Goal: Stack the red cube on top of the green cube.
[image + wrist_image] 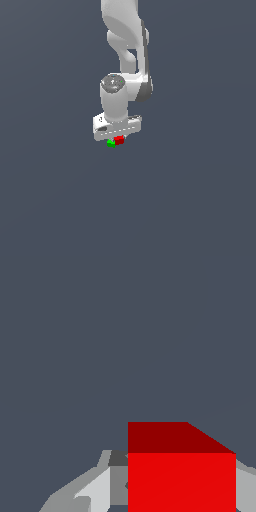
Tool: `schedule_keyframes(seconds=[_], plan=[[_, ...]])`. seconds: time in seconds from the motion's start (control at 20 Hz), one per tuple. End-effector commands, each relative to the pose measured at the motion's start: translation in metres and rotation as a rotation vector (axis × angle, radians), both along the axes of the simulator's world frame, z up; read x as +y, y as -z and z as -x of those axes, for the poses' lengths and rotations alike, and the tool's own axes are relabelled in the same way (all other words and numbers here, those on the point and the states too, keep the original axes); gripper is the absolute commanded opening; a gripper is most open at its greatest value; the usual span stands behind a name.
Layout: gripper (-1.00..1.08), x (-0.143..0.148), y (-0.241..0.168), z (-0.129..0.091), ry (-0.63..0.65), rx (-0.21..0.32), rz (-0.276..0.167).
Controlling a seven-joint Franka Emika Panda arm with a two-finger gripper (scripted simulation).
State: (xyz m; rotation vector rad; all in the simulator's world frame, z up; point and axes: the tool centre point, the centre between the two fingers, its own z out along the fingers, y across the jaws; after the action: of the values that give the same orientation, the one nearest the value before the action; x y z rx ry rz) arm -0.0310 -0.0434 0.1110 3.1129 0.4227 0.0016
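Observation:
The white gripper (118,136) hangs straight down from the arm and is shut on the red cube (119,140). In the wrist view the red cube (181,476) fills the space between the two grey fingers (95,493), which press against its sides. The green cube (110,143) sits just beside the red cube, toward the exterior view's left and slightly lower, partly covered by it. I cannot tell whether the two cubes touch. The green cube does not show in the wrist view.
A plain dark grey-blue floor (200,200) spreads all around. The white arm (127,45) rises above the gripper toward the top of the exterior view.

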Motion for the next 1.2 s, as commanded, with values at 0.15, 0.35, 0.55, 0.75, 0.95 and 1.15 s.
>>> schedule_keyframes(seconds=[0.15,0.35,0.55,0.75,0.95,1.15], plan=[[-1.00,-0.018,0.020,0.016,0.001,0.000,0.000],[-1.00,-0.033,0.037,0.029,0.001,0.001,0.000],[-1.00,-0.041,0.047,0.035,0.001,0.001,0.000],[1.00,-0.043,0.049,0.036,0.001,0.001,0.000],[1.00,-0.043,0.049,0.036,0.001,0.001,0.000],[1.00,-0.043,0.049,0.036,0.001,0.001,0.000]])
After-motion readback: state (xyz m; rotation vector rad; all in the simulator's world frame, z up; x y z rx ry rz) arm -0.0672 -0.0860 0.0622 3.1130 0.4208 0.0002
